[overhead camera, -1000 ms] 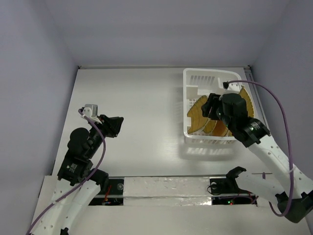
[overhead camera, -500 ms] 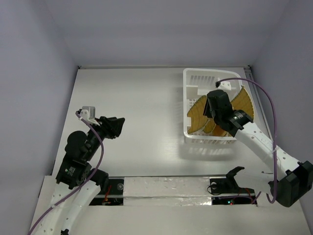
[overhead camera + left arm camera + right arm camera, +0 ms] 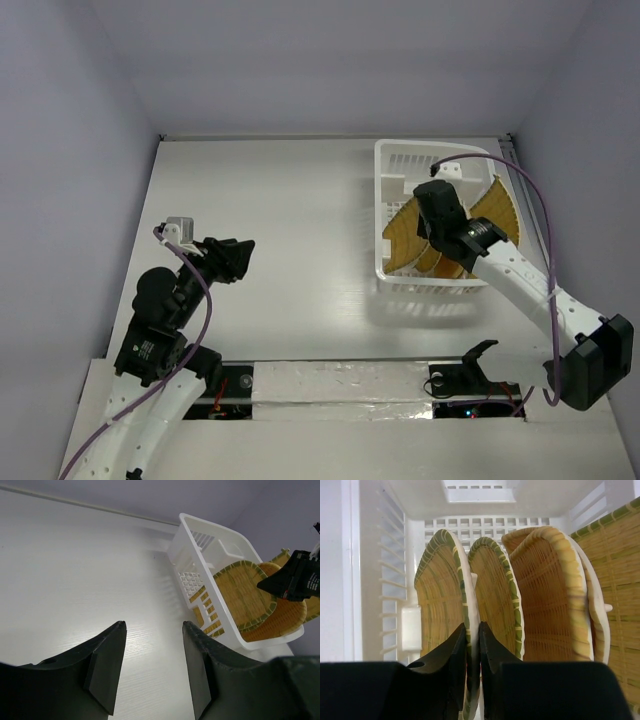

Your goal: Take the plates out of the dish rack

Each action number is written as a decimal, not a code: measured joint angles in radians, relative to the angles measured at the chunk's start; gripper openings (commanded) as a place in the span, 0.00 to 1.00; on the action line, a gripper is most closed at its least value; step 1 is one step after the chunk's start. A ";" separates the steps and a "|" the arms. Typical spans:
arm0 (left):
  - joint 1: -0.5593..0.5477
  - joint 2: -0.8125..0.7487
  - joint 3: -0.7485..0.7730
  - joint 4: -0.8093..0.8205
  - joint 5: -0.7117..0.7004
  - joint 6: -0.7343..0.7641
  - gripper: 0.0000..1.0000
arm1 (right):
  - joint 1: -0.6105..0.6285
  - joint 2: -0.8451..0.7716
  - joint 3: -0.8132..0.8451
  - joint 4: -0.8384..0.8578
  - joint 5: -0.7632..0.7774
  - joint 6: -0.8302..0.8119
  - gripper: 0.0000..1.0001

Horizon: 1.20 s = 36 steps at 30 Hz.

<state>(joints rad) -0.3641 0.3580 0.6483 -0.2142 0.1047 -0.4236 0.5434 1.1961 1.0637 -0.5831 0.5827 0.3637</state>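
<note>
The five plates [image 3: 545, 595] stand on edge inside the white dish rack [image 3: 400, 148], at the far right of the tabletop [image 3: 280, 200]. They are fanned apart, so each rim can be reached from above. The right tool [image 3: 472, 630] pinches the green rim of the leftmost plate [image 3: 440, 590] in its wrist view, a grip that suits a thin upright thing. The left tool [image 3: 153, 630] hangs spread and empty above bare tabletop, probably ready to help.

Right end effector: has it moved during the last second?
Yes. The right end effector shifted left over the dish rack, away from its right wall, and now pinches a plate.
</note>
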 measured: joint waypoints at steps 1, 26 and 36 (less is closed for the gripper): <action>0.000 0.000 0.000 0.000 0.000 0.000 0.46 | 0.008 0.006 0.008 -0.008 0.008 -0.003 0.04; 0.008 -0.004 0.000 0.000 0.011 0.000 0.46 | 0.113 -0.003 0.371 -0.254 0.276 -0.065 0.00; 0.019 -0.015 0.000 0.000 0.010 0.000 0.46 | 0.176 -0.032 0.399 0.000 -0.002 -0.026 0.00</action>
<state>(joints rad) -0.3447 0.3431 0.6483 -0.2142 0.1146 -0.4240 0.7193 1.1645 1.4631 -0.5835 0.5812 0.3374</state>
